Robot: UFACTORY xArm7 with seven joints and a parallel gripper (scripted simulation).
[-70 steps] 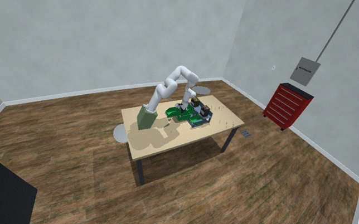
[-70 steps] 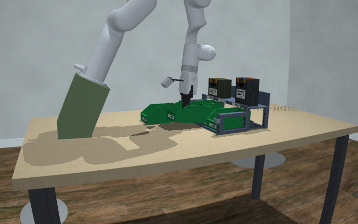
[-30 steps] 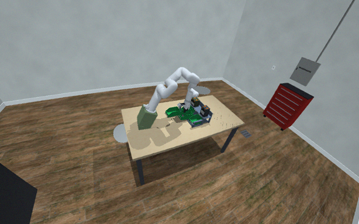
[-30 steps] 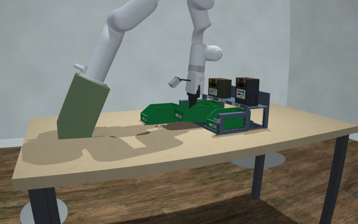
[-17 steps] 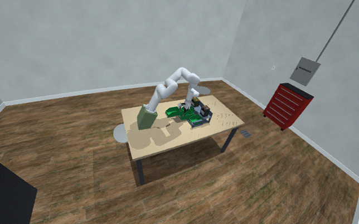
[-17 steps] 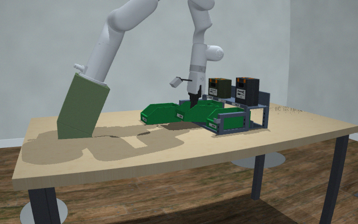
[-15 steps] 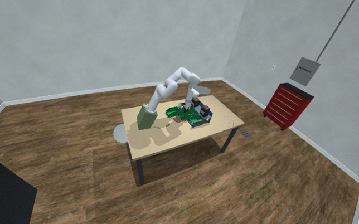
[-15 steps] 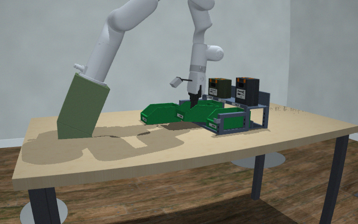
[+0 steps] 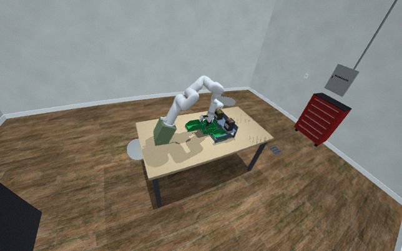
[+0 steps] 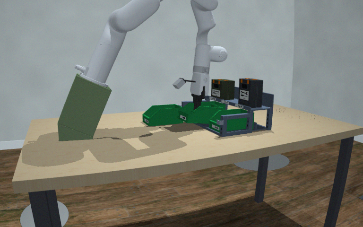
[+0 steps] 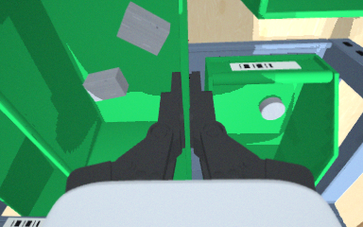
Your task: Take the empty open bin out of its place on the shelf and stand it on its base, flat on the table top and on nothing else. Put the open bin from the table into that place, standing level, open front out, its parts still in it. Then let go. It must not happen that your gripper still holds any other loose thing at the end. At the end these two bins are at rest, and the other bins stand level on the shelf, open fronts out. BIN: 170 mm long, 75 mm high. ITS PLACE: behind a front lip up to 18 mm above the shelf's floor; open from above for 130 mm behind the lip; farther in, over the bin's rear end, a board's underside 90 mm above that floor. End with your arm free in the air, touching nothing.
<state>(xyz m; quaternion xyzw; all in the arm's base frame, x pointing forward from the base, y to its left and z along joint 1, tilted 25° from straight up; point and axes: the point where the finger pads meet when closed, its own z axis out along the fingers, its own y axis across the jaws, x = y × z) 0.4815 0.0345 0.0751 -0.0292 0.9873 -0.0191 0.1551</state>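
My gripper (image 9: pixel 208 120) (image 10: pixel 197 105) (image 11: pixel 186 88) is shut on the thin side wall of a green open bin (image 10: pixel 203 115) (image 11: pixel 132 118). This bin holds two grey blocks (image 11: pixel 143 28) (image 11: pixel 106 83). It is tilted, front end raised, at the left part of the blue-grey shelf (image 10: pixel 269 115) (image 11: pixel 265 47). Another green bin (image 10: pixel 235 123) (image 11: pixel 236 109) stands in the shelf to the right, label out, with a grey cylinder (image 11: pixel 272 108) in it. A third green bin (image 9: pixel 192 125) (image 10: pixel 160 115) (image 11: pixel 307 8) stands on the table (image 10: pixel 187 155) in front of the shelf.
Two dark boxes (image 10: pixel 222 89) (image 10: pixel 250 92) stand on the shelf's upper board. The arm's green base block (image 10: pixel 82 107) stands on the table's left part. A red tool cabinet (image 9: pixel 321 119) stands by the far wall.
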